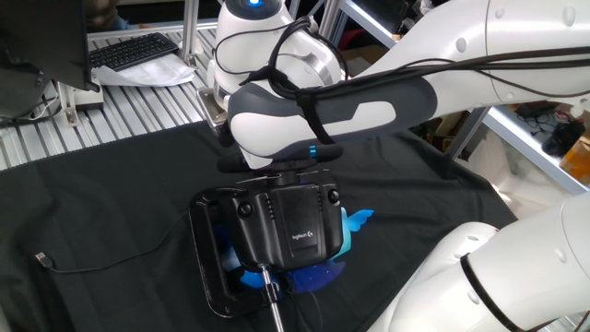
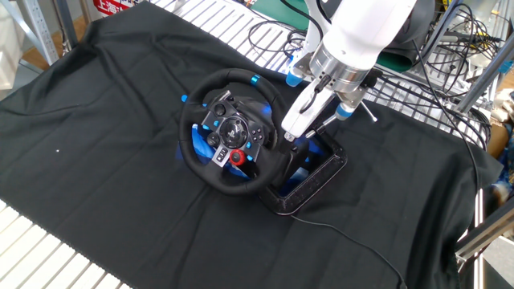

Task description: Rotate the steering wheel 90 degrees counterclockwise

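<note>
The steering wheel (image 2: 195,116) faces the camera in the other fixed view, a black rim with a bright-blue band at its top and blue and red buttons on the hub. In one fixed view the steering wheel (image 1: 241,163) is a thin dark bar seen edge-on, above its boxy housing (image 1: 293,226). My gripper (image 2: 303,134) points down just to the right of the rim, close to its right side. Its fingers (image 2: 302,116) stand apart, open, with nothing between them. In one fixed view the arm's white link hides the gripper.
A flat black rectangular frame (image 2: 315,181) lies behind the wheel base on the black cloth (image 2: 104,120). A thin cable (image 1: 101,263) trails across the cloth. Metal slats, coiled cables (image 2: 273,32) and a keyboard (image 1: 134,51) border the table. A second white arm (image 1: 479,267) fills the lower right.
</note>
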Tool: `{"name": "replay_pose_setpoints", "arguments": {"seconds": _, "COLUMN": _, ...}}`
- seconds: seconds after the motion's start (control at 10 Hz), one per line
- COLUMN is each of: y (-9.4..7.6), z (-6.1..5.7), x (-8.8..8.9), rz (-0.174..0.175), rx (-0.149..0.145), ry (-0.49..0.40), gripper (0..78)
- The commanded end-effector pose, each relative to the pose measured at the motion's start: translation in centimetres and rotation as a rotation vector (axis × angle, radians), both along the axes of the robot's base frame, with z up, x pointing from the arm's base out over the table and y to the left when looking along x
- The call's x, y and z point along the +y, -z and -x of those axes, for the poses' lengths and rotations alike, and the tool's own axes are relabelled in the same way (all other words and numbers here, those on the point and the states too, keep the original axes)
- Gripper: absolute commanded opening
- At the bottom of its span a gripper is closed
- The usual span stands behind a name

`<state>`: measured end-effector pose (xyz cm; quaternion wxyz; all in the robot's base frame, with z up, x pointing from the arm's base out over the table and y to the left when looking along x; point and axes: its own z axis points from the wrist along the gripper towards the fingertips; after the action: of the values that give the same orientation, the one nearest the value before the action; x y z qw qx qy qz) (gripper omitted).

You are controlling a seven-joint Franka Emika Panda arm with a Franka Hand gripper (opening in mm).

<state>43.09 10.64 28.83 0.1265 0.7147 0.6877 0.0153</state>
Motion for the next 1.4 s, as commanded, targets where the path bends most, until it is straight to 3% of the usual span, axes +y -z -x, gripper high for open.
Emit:
{"name": "replay_pose_setpoints", "arguments": {"seconds": 0.1, "y": 0.02, "z": -0.11, "x": -0.04, "rz": -0.059, "rx": -0.055, "ry": 0.118, "gripper": 77.5}}
{"name": "replay_pose_setpoints", "arguments": {"seconds": 0.4, "y": 0.13, "z": -0.31, "x": -0.25, "rz": -0.091, "rx": -0.068, "ry": 0.15, "gripper": 77.5}}
{"name": "replay_pose_setpoints", "arguments": {"seconds": 0.6, "y": 0.23, "z": -0.44, "x": -0.43, "rz": -0.111, "rx": -0.104, "ry": 0.192, "gripper": 77.5}}
{"name": "replay_pose_setpoints", "arguments": {"seconds": 0.7, "y": 0.23, "z": -0.44, "x": -0.43, "rz": -0.111, "rx": -0.106, "ry": 0.193, "gripper": 77.5}}
{"name": "replay_pose_setpoints", "arguments": {"seconds": 1.0, "y": 0.23, "z": -0.44, "x": -0.43, "rz": -0.172, "rx": -0.13, "ry": 0.237, "gripper": 77.5}}
{"name": "replay_pose_setpoints", "arguments": {"seconds": 1.4, "y": 0.22, "z": -0.43, "x": -0.42, "rz": -0.171, "rx": -0.135, "ry": 0.248, "gripper": 77.5}}
